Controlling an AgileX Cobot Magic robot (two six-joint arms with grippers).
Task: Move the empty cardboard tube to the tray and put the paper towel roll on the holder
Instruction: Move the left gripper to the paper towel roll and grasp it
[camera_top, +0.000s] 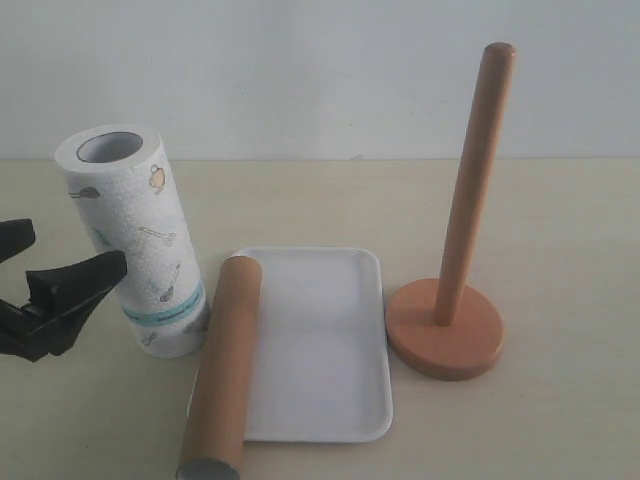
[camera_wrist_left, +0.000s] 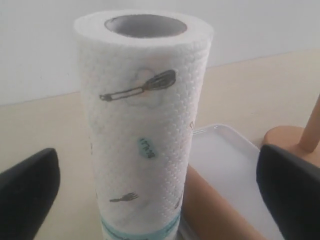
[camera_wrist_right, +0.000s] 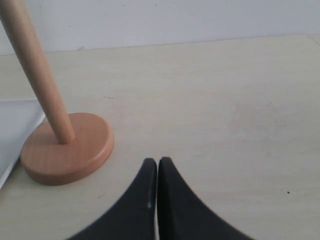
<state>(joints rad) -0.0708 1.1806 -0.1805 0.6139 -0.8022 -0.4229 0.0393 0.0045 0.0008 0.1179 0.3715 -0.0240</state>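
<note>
Nothing readable; small teal patch (camera_wrist_left: 145, 148) on thick white embossed paper towel roll (camera_wrist_left: 142, 100) perhaps holds lettering, too blurred.

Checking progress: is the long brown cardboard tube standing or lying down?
Lying down: the brown cardboard tube rests on its side along the shallow white tray's left edge.

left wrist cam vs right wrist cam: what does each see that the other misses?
Only left wrist: the towel roll, upright ahead of the fingers of the open left gripper and apart from both, and the tube lying next to it.
Only right wrist: the right gripper, shut with nothing in it.
Both: the holder, part of the tray, the table and the wall.
</note>
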